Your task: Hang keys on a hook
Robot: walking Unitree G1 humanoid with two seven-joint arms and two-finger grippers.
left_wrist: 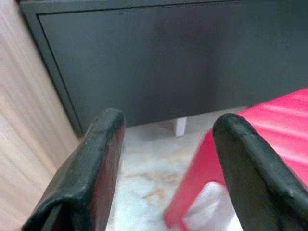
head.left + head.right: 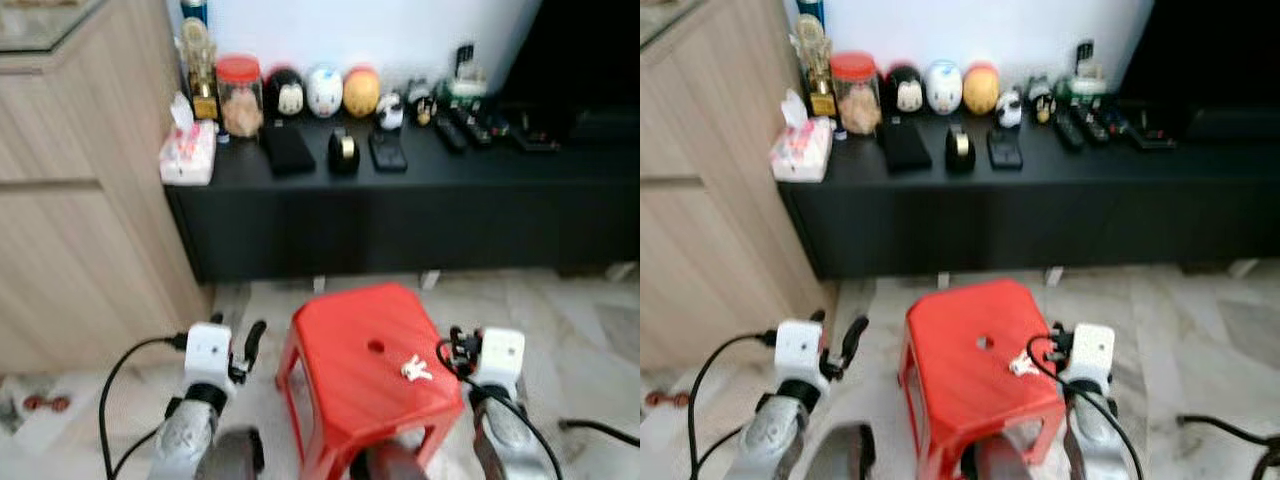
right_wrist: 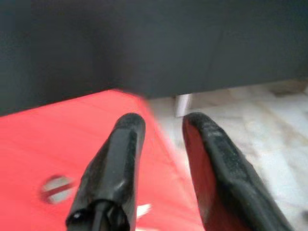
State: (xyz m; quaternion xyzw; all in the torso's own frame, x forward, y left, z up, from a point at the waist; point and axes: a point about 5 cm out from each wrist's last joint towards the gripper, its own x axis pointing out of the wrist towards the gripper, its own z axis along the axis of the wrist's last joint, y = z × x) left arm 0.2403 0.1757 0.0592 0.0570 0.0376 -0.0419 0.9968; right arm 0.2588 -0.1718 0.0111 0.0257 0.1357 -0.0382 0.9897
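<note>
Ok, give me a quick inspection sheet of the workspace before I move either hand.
Surface: red plastic stool on marble floor, with a hole in its top.
Job's things: keys, small and pale, lie on the stool near its right edge; no hook seen.
Clutter: black low cabinet carries a tissue pack, a red-lidded jar, round figurines, remotes.
Hands: left hand open, beside the stool's left side, empty; right hand open at the stool's right edge, close to the keys, empty.
Cables: black cable loops from the left wrist; another lies on the floor at right.
Surroundings: wooden cupboard at left.
</note>
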